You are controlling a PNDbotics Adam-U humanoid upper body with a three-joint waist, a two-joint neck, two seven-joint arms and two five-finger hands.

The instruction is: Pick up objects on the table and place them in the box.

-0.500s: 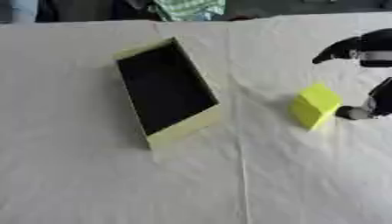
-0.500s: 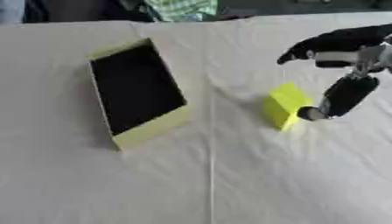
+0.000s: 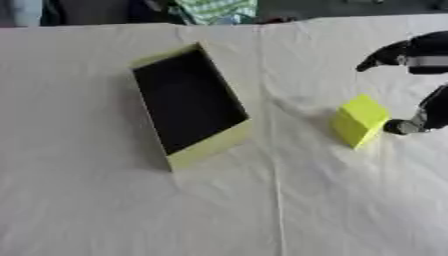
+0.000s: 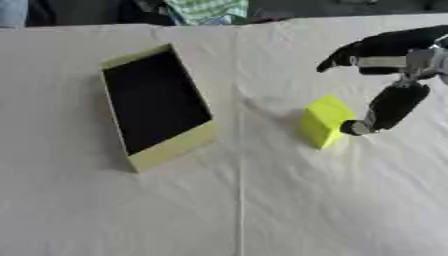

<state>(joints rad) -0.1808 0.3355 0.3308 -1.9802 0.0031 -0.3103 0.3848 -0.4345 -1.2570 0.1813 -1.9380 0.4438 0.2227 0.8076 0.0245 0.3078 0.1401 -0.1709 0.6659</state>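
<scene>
One bench (image 3: pixel 96 210), draped in a creased white cloth, fills nearly the whole view; dark room edge and some checked fabric at 12 o'clock. One box (image 3: pixel 213 145), yellow walls, black inside, lies askew at about 10 o'clock from centre. One right hand (image 4: pixel 395 75) comes in at 2 o'clock, fingers spread apart and grasping nothing, lower fingertip held above the block, not touching it. One yellow block (image 3: pixel 359 120) sits on the cloth at 3 o'clock, well apart from the box.

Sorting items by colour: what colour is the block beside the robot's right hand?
Bright yellow block, clearest in the right eye view.
</scene>
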